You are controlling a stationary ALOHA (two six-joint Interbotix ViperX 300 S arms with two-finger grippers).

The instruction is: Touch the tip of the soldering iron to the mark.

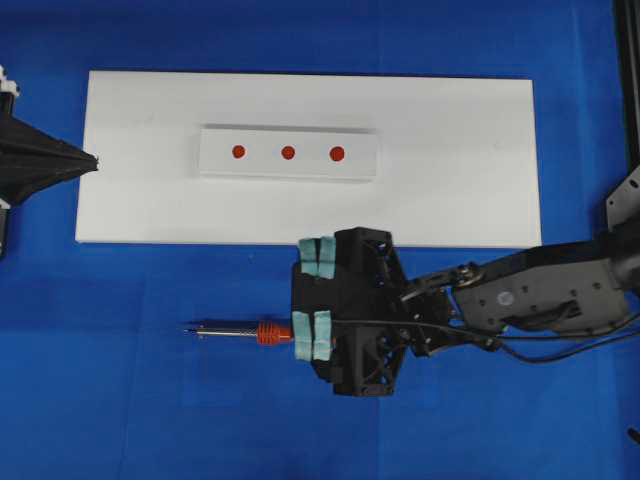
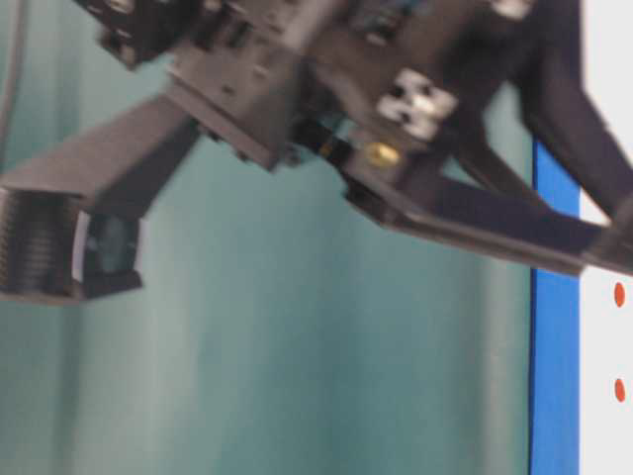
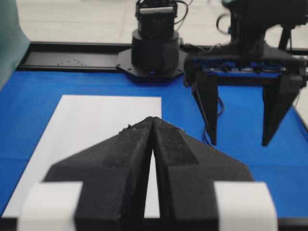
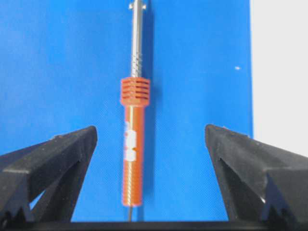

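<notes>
Board: a white board (image 1: pixel 450 200) lies on the blue table cover (image 1: pixel 150 400), with a raised white strip (image 1: pixel 215 160) on it bearing three red marks (image 1: pixel 288 153) in a row.
Soldering iron (image 1: pixel 240 331): flat on the blue cover, just below the board's near edge, apart from it.
Axis: level, parallel to the board's long edge; tip points left in the overhead view, handle to the right.
Right gripper (image 4: pixel 151 139): jaws spread wide, one either side of the handle, not touching it.
Left gripper (image 3: pixel 153 125): jaws pressed together, empty, tip at the board's left edge.
Hidden: handle end and cord lie under the right gripper from overhead; the table-level view is blurred, mostly arm.
</notes>
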